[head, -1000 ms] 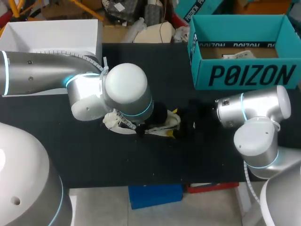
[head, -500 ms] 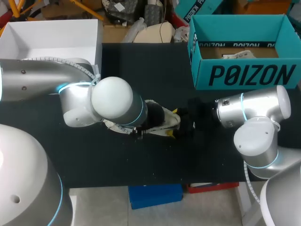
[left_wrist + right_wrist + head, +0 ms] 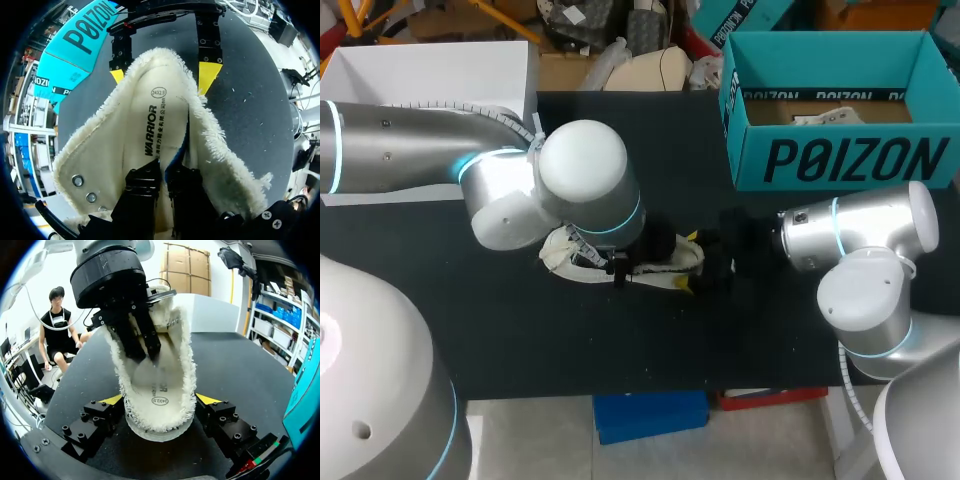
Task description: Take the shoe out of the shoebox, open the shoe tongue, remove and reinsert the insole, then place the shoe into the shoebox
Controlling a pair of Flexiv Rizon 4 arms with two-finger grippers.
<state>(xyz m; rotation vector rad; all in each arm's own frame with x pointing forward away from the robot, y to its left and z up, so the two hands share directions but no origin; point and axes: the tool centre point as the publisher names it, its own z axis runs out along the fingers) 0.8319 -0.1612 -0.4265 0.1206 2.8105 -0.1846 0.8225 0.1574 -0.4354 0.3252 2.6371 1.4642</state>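
A cream fleece-lined shoe (image 3: 682, 258) lies on the black table, opening upward. My left gripper (image 3: 164, 175) reaches down inside the shoe (image 3: 100, 165); its black fingers are shut on the edge of the white insole (image 3: 150, 125), whose blue underside shows between them. In the right wrist view the left gripper (image 3: 150, 355) stands above the insole (image 3: 150, 385). My right gripper (image 3: 160, 400) holds the shoe's (image 3: 185, 355) end, one yellow tip against each side. From above it (image 3: 705, 265) sits right of the shoe.
The teal shoebox (image 3: 840, 160) stands open at the back right. A white box (image 3: 430, 70) stands at the back left. Black table (image 3: 620, 340) surface lies bare in front of the shoe.
My left gripper's fingers have closed together inside the shoe. The left arm swung slightly left and came back. The right arm and the shoe stayed put.
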